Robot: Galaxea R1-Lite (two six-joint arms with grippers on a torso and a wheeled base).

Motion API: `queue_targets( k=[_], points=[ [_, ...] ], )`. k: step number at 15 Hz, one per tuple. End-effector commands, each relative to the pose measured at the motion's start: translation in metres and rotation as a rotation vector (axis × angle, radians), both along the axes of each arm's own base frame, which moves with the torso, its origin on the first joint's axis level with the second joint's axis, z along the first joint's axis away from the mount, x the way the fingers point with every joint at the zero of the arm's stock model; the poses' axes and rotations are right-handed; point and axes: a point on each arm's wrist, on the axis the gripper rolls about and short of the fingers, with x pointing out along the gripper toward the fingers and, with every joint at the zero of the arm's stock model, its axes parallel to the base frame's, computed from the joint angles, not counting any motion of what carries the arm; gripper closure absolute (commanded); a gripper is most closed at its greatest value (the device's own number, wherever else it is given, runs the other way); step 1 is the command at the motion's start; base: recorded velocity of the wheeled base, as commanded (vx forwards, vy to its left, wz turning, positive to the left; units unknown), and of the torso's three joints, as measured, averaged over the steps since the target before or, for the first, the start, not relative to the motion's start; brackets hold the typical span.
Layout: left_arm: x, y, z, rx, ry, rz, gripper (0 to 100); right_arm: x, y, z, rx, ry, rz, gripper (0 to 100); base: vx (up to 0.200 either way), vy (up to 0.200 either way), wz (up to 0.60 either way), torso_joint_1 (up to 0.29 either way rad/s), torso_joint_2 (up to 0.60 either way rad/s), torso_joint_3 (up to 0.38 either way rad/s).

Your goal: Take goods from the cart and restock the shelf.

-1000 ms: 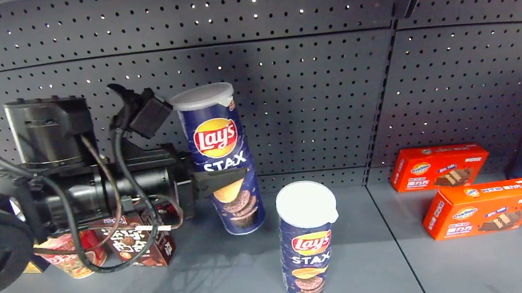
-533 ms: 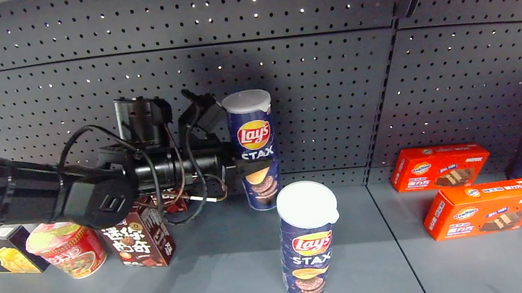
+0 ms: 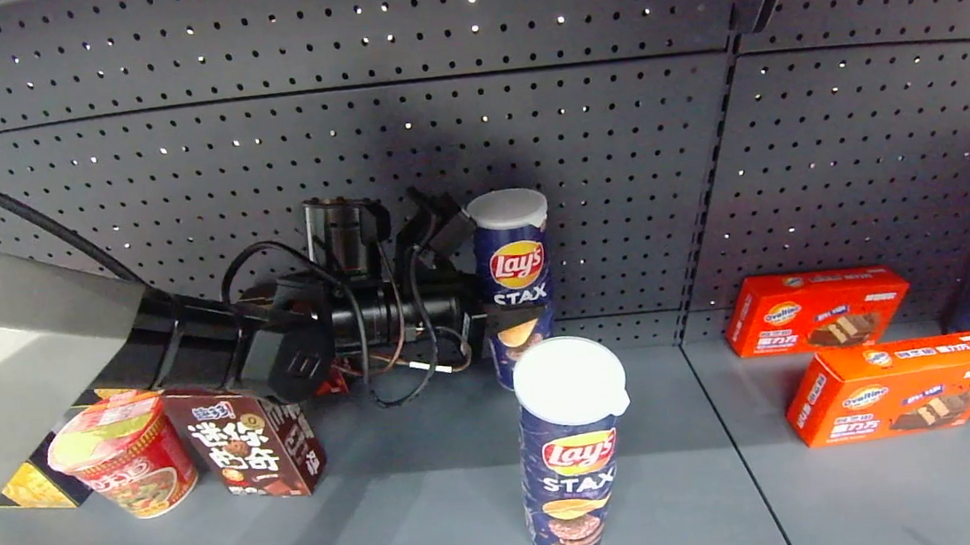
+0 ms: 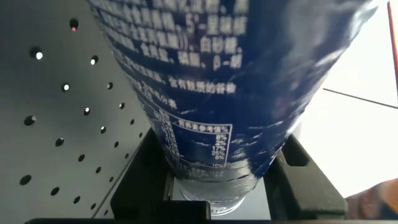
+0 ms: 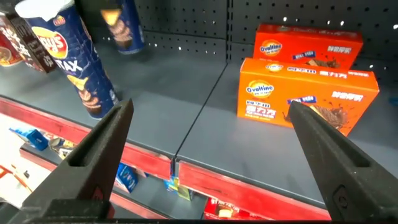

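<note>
Since the earlier frame, the left end effector (image 3: 514, 316) has carried its can (image 3: 512, 256) rightward and deeper; it now stands upright at the pegboard (image 3: 617, 162), directly behind the second can (image 3: 569, 456) on the shelf (image 3: 401, 512); fingers clamped on its lower half; right end effector (image 5: 211, 155) spread wide, holding nothing.

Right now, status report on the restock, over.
Left gripper shut on chip can, upright at back of shelf, by pegboard. Right gripper open, empty. Second chip can stands just in front, hiding the held can's base.

Grey shelf (image 3: 419, 515) (pegboard-backed): chip can (image 3: 571, 469), orange boxes (image 3: 897, 389), noodle cup (image 3: 125, 463), brown box (image 3: 257, 446).
</note>
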Motion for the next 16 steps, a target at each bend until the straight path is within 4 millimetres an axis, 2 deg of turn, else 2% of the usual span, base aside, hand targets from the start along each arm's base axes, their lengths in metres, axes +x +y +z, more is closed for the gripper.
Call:
queue_targets(
  k=[1, 10, 16],
  points=[
    [0.006, -0.005, -0.01, 0.006, 0.014, -0.004, 100, 0.0, 0.0, 0.001, 0.0, 0.001, -0.001, 0, 0.0, 0.0, 0.0, 0.0, 0.0, 0.0],
    [0.023, -0.014, -0.036, 0.025, 0.034, -0.012, 100, -0.002, -0.001, 0.0, 0.003, -0.004, -0.03, 0, 0.0, 0.0, 0.0, 0.0, 0.0, 0.0],
    [0.029, -0.023, -0.046, 0.028, 0.036, -0.023, 100, -0.001, -0.001, -0.002, -0.002, 0.005, -0.029, 0, 0.0, 0.0, 0.0, 0.0, 0.0, 0.0]
  ],
)
